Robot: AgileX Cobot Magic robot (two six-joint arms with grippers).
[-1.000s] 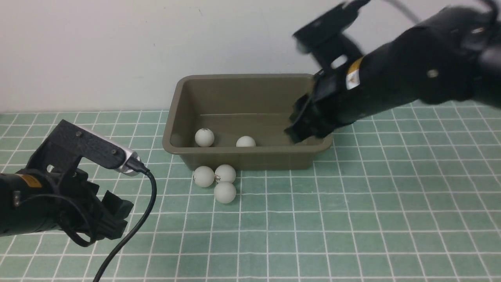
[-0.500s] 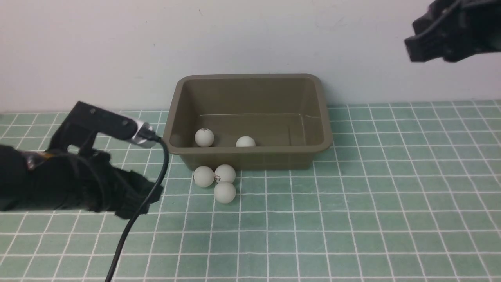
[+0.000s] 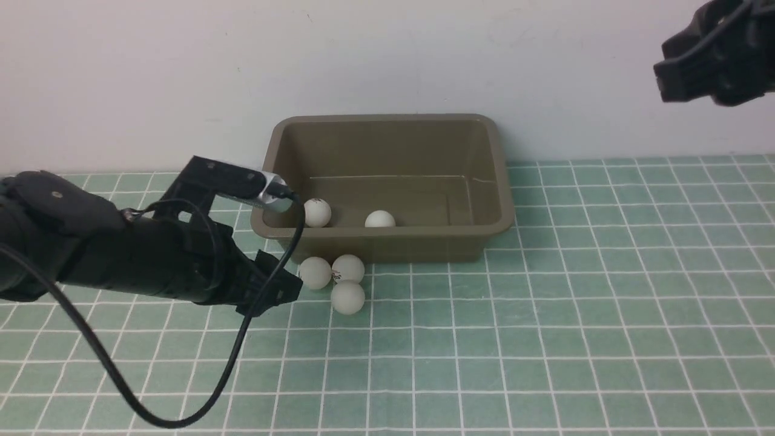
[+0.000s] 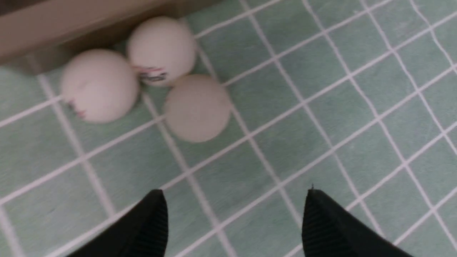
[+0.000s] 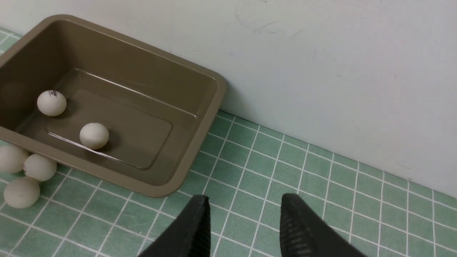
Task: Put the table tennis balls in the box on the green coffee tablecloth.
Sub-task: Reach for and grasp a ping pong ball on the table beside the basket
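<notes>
L gripper (image 4: 232, 195) is wide open and empty, low over the green coffee tablecloth (image 3: 545, 315), near three table tennis balls (image 3: 347, 297) lying just beside the box (image 3: 412, 242). Two other balls (image 3: 380, 218) lie inside. R gripper (image 5: 244, 203) is high up, jaws a bit apart, empty.

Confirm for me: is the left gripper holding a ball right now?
No, the left gripper is open and empty, and the three balls lie on the cloth just ahead of it.
</notes>
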